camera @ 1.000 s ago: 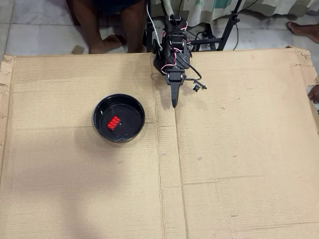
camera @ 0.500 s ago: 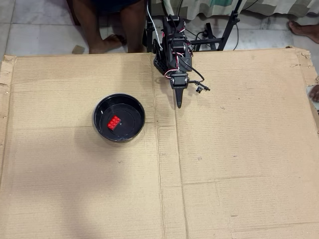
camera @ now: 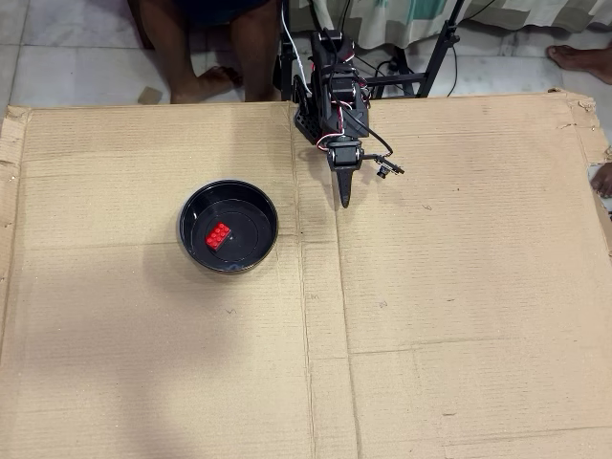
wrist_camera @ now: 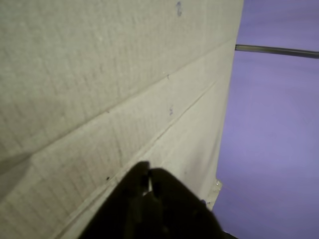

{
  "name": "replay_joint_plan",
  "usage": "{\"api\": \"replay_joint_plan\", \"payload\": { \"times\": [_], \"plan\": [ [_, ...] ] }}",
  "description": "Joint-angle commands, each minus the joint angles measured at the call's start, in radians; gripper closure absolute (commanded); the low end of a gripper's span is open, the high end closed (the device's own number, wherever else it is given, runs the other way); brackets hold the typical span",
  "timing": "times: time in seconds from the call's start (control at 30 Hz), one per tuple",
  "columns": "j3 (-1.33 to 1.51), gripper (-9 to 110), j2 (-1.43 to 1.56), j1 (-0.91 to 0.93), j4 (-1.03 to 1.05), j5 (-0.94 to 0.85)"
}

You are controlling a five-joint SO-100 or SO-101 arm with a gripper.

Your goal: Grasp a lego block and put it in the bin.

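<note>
In the overhead view the red lego block (camera: 218, 234) lies flat on the bottom of the round black bin (camera: 229, 190), left of its middle. My gripper (camera: 342, 202) hangs to the right of the bin, well apart from it, pointing down the cardboard with its fingers shut and nothing between them. The wrist view shows the dark fingertips (wrist_camera: 147, 179) pressed together over bare cardboard; neither the block nor the bin appears there.
A large cardboard sheet (camera: 430, 316) covers the floor under the arm. The arm's base (camera: 325, 67) stands at the sheet's far edge, with a person's legs (camera: 206, 48) and a stand's legs (camera: 435, 57) behind it. A foot (camera: 581, 55) shows at the top right.
The gripper has swung slightly to the right and come down a little. The lego block and the bin have not moved.
</note>
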Motion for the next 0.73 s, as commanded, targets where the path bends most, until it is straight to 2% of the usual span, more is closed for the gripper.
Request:
{"api": "replay_joint_plan", "payload": {
  "times": [0.0,0.17,0.7],
  "plan": [
    [0.014,101,0.006,0.006,0.005,-0.003],
    [0.014,101,0.008,0.006,0.066,-0.002],
    [0.014,101,0.008,0.005,0.069,-0.003]
  ]
}}
